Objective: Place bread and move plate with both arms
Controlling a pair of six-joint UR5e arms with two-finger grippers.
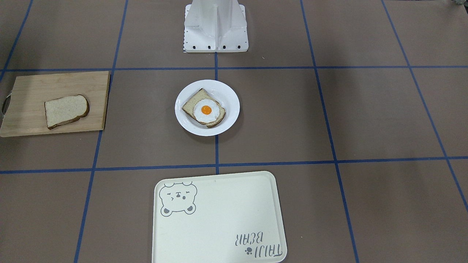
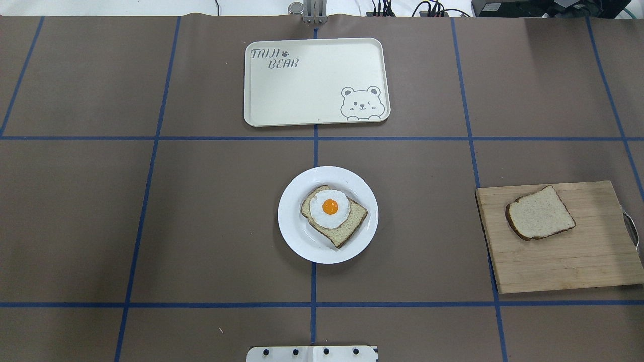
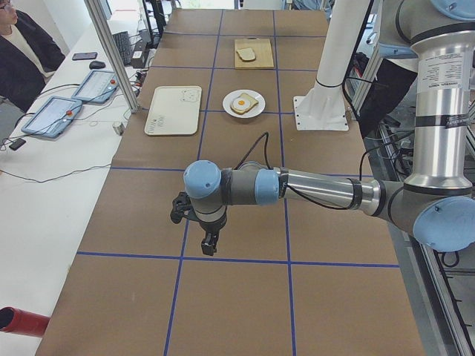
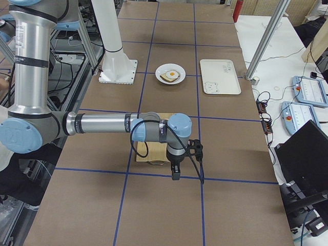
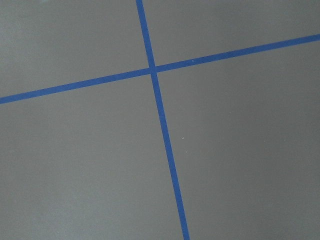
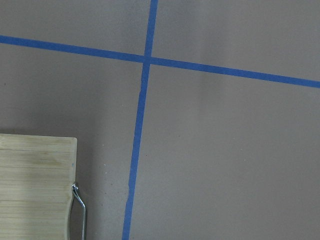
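The plain bread [image 2: 541,213] lies on a wooden cutting board [image 2: 563,264] at the table's right side; it also shows in the front-facing view [image 1: 67,110]. The white plate [image 2: 294,241] sits at the table's centre and holds a bread slice topped with a fried egg [image 2: 332,213]. My left gripper [image 3: 208,245] hangs over bare table far to the left of the plate. My right gripper [image 4: 175,174] hangs just beyond the board's outer end. Both show only in the side views, so I cannot tell whether they are open or shut.
A cream bear tray [image 2: 312,80] lies on the far side of the plate. The board's metal handle [image 6: 80,207] shows in the right wrist view. The white robot base [image 1: 215,29] stands on the near side of the plate. A person [image 3: 26,52] sits beside the table.
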